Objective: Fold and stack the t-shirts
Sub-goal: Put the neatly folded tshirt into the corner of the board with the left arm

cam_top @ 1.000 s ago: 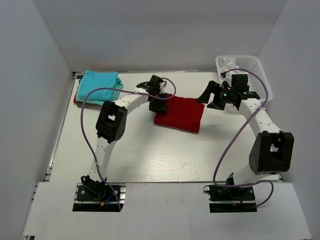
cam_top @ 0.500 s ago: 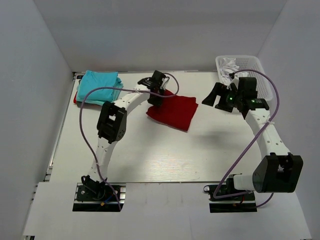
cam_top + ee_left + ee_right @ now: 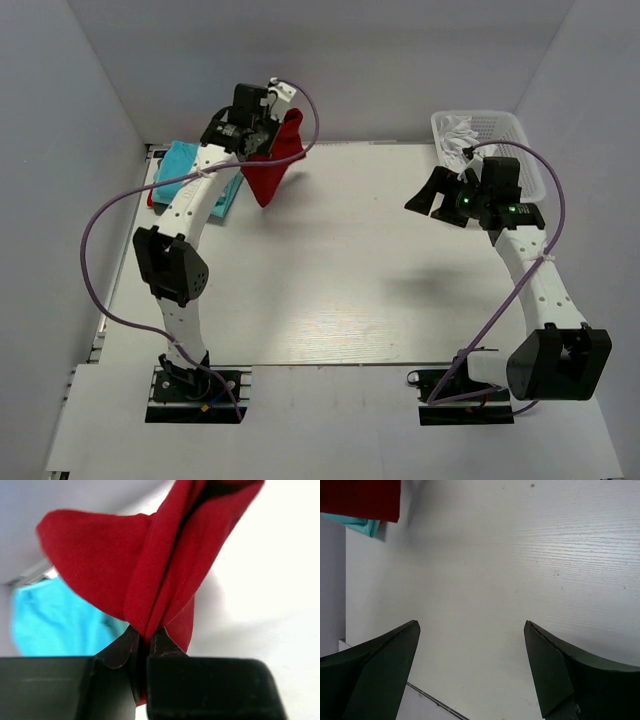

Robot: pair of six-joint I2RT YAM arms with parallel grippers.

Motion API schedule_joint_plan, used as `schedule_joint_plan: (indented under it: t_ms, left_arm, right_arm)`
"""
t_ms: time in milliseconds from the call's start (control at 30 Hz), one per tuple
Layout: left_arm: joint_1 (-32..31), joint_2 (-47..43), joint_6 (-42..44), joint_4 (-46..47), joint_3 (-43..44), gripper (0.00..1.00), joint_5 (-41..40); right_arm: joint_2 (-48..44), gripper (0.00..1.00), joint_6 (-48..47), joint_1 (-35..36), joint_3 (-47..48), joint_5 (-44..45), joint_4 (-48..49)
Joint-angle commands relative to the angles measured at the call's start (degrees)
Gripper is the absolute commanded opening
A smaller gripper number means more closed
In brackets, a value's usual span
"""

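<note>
My left gripper (image 3: 268, 135) is shut on the folded dark red t-shirt (image 3: 272, 165) and holds it in the air at the back left, so the cloth hangs down beside the stack. In the left wrist view the red t-shirt (image 3: 150, 575) is pinched between the black fingers (image 3: 120, 647). The turquoise folded t-shirts (image 3: 184, 168) lie at the back left corner; they show in the left wrist view (image 3: 45, 620) below the red cloth. My right gripper (image 3: 437, 197) is open and empty above the table at the right; the right wrist view shows its gap (image 3: 472, 630) over bare table.
A white mesh basket (image 3: 520, 140) with white cloth in it stands at the back right corner. A strip of red cloth (image 3: 151, 197) shows under the turquoise stack. White walls close in the table (image 3: 330, 290) on three sides.
My left gripper has lifted the red t-shirt off the table middle and carried it up and left to the turquoise stack. My right arm has moved only slightly to the right.
</note>
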Motion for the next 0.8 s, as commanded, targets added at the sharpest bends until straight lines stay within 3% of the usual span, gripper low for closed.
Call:
schedule_joint_plan:
  t_ms: [0,767]
  left_arm:
    - [3.01,-2.54,5.89,-0.66,3.80,0.00,-0.68]
    - [23.58,1.85,-1.39,4.43,8.19,0.00,-0.58]
  right_arm:
    - [-2.55,0.90,0.61,-0.08,0.78,-1.37,-0.82]
    - [-4.84,0.90,3.24,0.09,2.36,0.47,-3.37]
